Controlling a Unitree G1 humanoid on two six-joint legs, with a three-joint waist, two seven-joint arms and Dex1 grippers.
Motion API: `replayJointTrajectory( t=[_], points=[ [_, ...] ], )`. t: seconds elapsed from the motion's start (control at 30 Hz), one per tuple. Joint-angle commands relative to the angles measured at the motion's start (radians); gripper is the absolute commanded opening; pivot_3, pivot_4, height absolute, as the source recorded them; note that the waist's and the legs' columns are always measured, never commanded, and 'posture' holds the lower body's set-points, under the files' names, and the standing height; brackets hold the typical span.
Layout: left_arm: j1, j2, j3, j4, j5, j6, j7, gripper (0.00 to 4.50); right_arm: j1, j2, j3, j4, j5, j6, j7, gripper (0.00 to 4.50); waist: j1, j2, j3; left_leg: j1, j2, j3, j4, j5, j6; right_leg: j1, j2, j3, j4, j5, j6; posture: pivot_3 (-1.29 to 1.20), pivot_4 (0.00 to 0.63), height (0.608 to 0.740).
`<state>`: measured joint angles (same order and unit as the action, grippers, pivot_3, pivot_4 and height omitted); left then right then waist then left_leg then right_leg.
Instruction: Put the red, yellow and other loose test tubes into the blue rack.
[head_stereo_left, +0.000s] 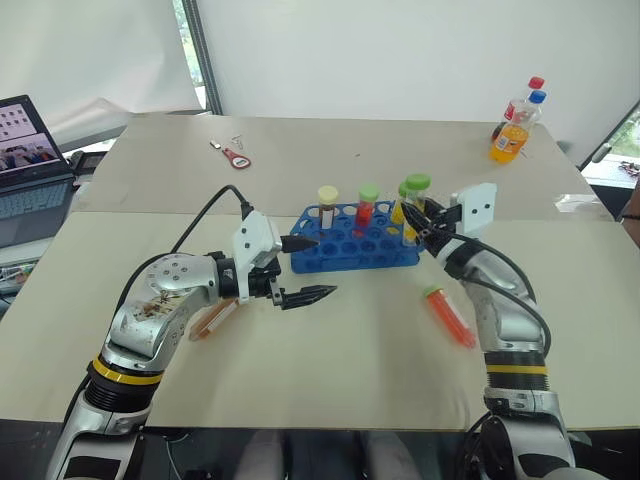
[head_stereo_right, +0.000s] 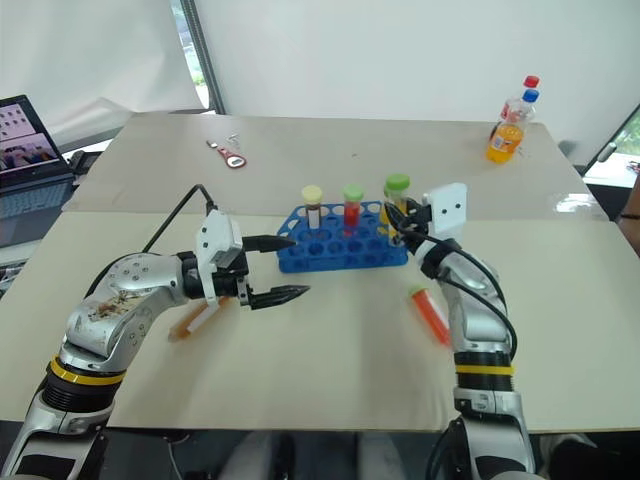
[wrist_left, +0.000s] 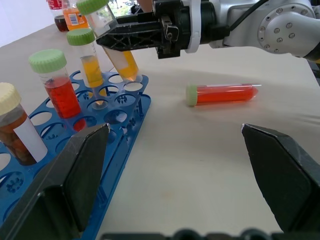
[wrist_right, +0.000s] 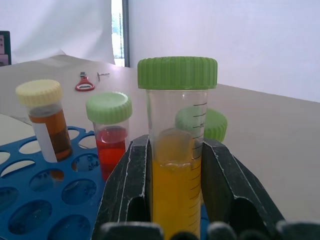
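The blue rack stands mid-table and holds a cream-capped brown tube, a green-capped red tube and a green-capped yellow tube. My right gripper is shut on another green-capped yellow tube, tilted, with its tip just over the rack's right end. A green-capped red tube lies loose on the table to the right of the rack. My left gripper is open and empty at the rack's front left corner. A pale orange tube lies partly under my left forearm.
Two drink bottles stand at the far right corner. A red bottle opener lies on the far table. A laptop sits off the left edge. A seam runs between the two tabletops.
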<state>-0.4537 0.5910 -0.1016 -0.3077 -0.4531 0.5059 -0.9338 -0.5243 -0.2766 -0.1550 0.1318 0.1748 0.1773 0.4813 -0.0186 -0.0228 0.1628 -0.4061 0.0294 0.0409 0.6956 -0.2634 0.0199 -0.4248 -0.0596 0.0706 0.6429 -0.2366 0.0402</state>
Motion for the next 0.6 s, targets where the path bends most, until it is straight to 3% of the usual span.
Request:
replayJointTrajectory(
  t=[0.03,0.33,0.6],
  points=[
    [0.000,0.010,0.009,-0.039,-0.004,0.004,0.004,4.50,0.005,0.008,0.012,0.001,-0.004,-0.055,-0.019,0.94,0.000,0.000,0.000,0.000,0.000,0.000,0.000,0.000,0.000,0.000,0.000,0.000,0.000,0.000,0.000,0.00,0.150,0.740],
    [-0.011,-0.009,0.001,-0.053,-0.013,0.035,0.034,4.50,0.032,0.057,0.035,0.043,-0.025,-0.150,-0.107,0.94,-0.001,0.000,0.000,0.001,0.000,0.000,0.000,0.000,0.000,0.000,0.000,0.000,0.000,0.000,0.000,0.00,0.150,0.740],
    [-0.046,-0.064,0.010,-0.048,-0.025,0.101,0.113,4.50,0.075,0.181,0.018,0.078,-0.017,-0.266,-0.229,0.93,-0.013,0.000,0.000,0.001,0.000,-0.001,0.000,0.000,0.000,0.001,0.000,0.000,0.001,0.000,0.000,0.00,0.150,0.740]
  ],
)
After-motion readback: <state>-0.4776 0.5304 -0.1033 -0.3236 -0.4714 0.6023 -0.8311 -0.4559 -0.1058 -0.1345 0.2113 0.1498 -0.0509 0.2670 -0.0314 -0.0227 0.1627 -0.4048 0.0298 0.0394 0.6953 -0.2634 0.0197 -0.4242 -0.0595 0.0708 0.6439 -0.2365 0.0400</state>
